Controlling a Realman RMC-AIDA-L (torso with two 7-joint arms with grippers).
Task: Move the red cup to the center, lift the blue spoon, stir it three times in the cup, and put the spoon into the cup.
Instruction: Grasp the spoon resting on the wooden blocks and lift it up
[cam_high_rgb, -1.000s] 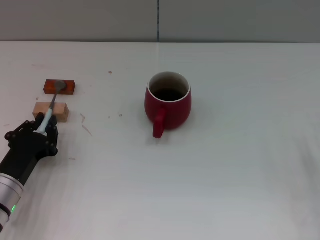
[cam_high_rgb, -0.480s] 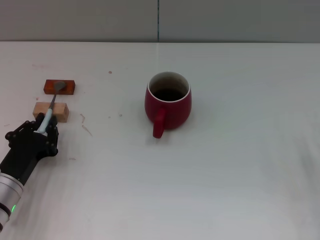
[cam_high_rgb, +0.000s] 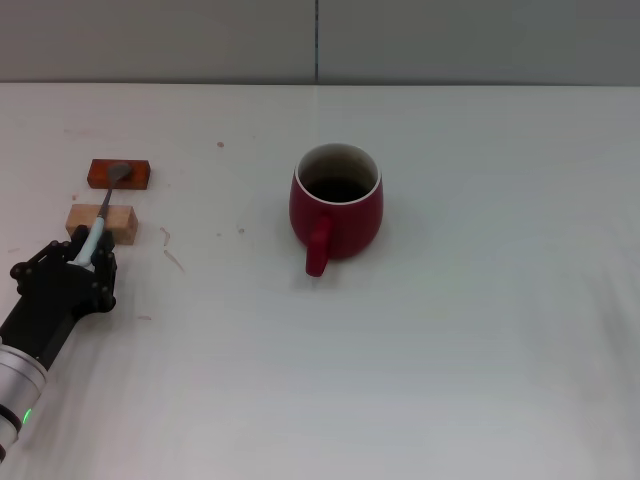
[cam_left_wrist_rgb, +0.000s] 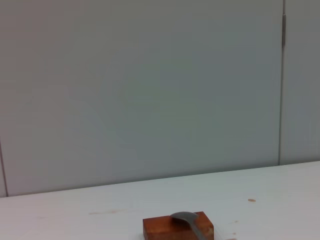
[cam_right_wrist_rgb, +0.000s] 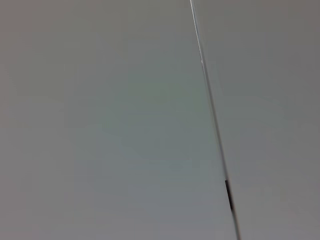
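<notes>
Spoon handle and left pincer (cam_high_rgb: 88, 262) meet at the near-left part of the counter (cam_high_rgb: 450, 350): the pale-blue end of the blue spoon (cam_high_rgb: 101, 222) sits between the dark fingers, which look closed on it, though how firm the hold is I cannot tell from the head view. From there the spoon's long axis runs away from the robot, tilting a little to the right. The handle crosses a light wooden block (cam_high_rgb: 101, 222), and the grey bowl rests on a red-brown block (cam_high_rgb: 119, 174) farther back; the left wrist view shows that bowl lying on top of the red-brown block (cam_left_wrist_rgb: 178, 226).

The red cup (cam_high_rgb: 336, 205) stands upright well to the right of the pincer, about mid-counter, with its loop handle pointing toward the robot and its dark inside open upward. No part of the right arm shows, and its wrist view shows only a grey wall, so the left arm is plainly the nearer one.

Judging from this, the cup is already centred and the lift of the spoon is the step in hand. The coming move is a rise off the 2 blocks, then a carry rightward to the cup's mouth.
</notes>
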